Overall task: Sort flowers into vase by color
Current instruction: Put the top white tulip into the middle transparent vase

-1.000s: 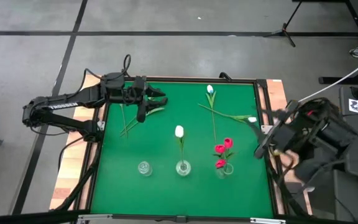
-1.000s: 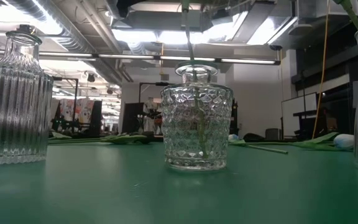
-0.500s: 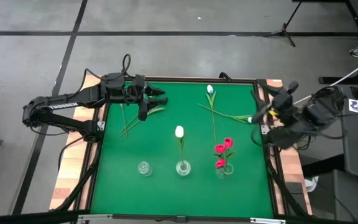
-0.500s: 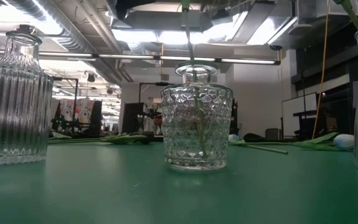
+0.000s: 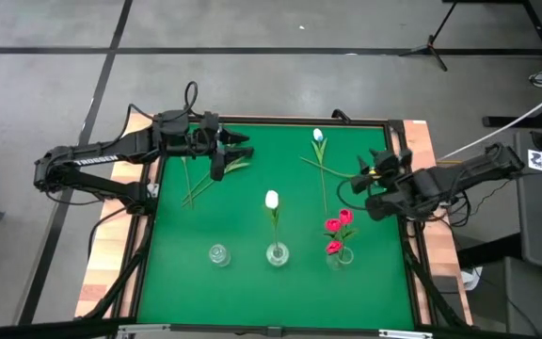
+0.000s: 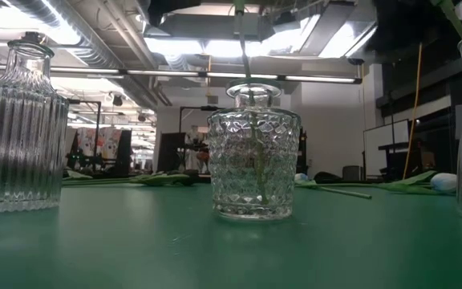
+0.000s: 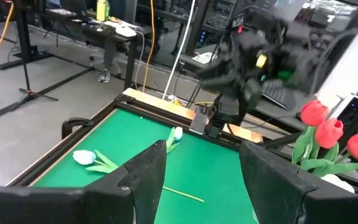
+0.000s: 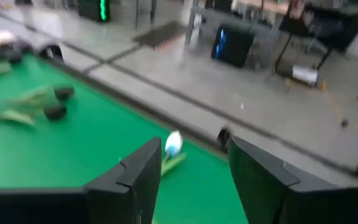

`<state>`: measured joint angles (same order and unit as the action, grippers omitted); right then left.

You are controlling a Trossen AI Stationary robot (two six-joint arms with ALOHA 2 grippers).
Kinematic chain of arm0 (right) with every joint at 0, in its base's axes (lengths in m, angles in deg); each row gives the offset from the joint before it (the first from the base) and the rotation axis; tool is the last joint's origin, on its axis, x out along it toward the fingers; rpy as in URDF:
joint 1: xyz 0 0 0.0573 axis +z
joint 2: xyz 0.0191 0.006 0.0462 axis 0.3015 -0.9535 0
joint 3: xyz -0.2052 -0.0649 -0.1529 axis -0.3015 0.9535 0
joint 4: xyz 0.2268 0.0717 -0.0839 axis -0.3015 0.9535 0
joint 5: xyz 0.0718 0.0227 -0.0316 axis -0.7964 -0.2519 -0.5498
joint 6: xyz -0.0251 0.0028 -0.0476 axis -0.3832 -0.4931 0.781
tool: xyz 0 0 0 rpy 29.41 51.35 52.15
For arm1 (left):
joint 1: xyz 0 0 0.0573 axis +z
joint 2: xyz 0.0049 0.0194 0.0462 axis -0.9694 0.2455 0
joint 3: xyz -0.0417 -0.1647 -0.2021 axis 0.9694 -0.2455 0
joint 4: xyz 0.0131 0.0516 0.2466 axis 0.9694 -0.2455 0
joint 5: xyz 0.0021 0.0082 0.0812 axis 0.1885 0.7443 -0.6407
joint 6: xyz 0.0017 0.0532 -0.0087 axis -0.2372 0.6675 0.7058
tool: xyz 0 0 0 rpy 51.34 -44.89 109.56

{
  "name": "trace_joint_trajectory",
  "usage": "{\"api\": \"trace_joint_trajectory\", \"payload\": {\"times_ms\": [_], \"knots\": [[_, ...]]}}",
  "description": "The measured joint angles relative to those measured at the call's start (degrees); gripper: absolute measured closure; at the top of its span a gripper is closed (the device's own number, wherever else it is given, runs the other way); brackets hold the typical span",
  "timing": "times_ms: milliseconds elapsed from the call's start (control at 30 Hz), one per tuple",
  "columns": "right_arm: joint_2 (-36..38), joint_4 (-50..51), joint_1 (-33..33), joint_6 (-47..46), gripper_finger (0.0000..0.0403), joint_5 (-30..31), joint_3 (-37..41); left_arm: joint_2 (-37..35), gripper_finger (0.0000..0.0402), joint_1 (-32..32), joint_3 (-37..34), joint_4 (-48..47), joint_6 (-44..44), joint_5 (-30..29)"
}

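Right claw [image 5: 363, 175] now in over table's right edge, fingers apart, left claw [image 5: 243, 151] unmoved, apart

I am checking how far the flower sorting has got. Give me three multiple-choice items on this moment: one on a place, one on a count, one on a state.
1. Where is the right gripper?
A. over the table's right edge
B. above the empty vase
C. off the table

2. How many red tulips stand in the right vase?
A. one
B. three
C. five

3. The left vase is
A. tipped over
B. holding a flower
C. empty

Key: 1 A, it hangs near the loose white tulip; 2 B, three red heads show; 3 C, no stem is in it.
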<state>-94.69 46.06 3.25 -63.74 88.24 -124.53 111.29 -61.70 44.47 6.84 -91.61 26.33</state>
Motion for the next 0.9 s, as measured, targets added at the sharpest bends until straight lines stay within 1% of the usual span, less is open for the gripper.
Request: {"api": "trace_joint_trajectory", "payload": {"times_ms": [133,267,333,433,567,733,833,900], "knots": [[1.91,-7.27,-2.33,0.1,0.0217,-6.36,8.04,0.0,0.0202,0.0,0.0,-0.02,0.08,0.0],[6.25,-15.62,-4.43,0.32,0.0217,-12.89,16.09,0.0,0.0202,0.0,0.0,-0.08,0.39,0.0],[9.3,-20.19,-6.56,1.34,0.0217,-17.35,19.03,0.0,0.0202,0.0,0.0,-0.15,0.43,0.0],[12.44,-24.04,-11.26,9.11,0.0217,-23.81,20.97,0.0,0.0202,0.0,0.0,-0.5,1.11,0.0],[12.88,-28.45,-18.97,23.65,0.0217,-32.78,21.0,0.0,0.0202,0.0,0.0,-2.14,1.42,0.0],[13.21,-32.34,-31.47,39.28,0.0217,-47.48,20.98,0.0,0.0202,0.0,0.0,-5.29,1.44,0.02],[12.11,-32.45,-38.62,43.69,0.0217,-54.19,20.98,0.0,0.0202,0.0,0.0,-6.54,1.41,0.02],[11.02,-31.63,-43.26,43.08,0.0217,-57.8,21.0,0.0,0.0202,0.0,0.0,-7.17,1.14,0.02]]}}
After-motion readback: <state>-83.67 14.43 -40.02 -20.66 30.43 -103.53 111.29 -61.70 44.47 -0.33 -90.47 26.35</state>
